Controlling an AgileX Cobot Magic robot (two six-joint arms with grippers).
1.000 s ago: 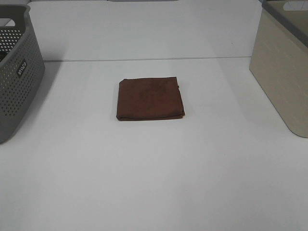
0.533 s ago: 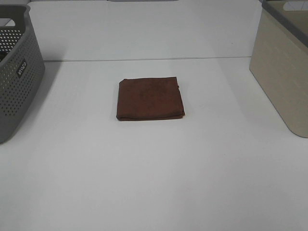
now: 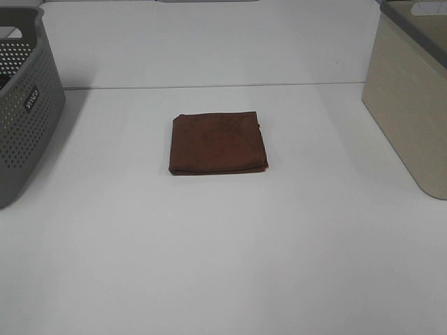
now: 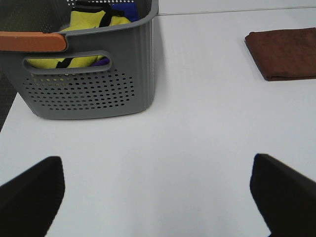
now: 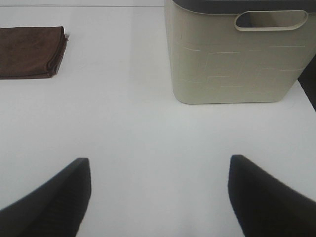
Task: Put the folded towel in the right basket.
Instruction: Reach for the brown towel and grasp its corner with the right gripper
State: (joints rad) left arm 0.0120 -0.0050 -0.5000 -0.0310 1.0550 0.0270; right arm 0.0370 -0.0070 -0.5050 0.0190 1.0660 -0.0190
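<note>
Where the white desk [image 3: 223,265] fills nearly the whole exterior high view, everything else sits toward its edges or middle. At its right edge stands the right basket [image 3: 408,105], a beige bin with a dark grey rim and a slot handle; from the right wrist view its inside cannot be seen. At the desk's left edge stands a grey perforated basket [image 3: 24,105], and the left wrist view shows a yellow cloth [image 4: 91,22] and something blue inside it, with an orange strip [image 4: 32,41] on its rim.

Between the two baskets, well apart from both, the folded towel [image 3: 218,144] lies flat on the desk, brown and roughly square, untouched.

Neither arm shows in the high view. Seen from its own wrist camera, the left gripper [image 4: 158,197] has its jaws spread wide over bare desk, holding nothing. Likewise the right gripper [image 5: 159,197] is spread wide and holds nothing, with the beige basket near it.
</note>
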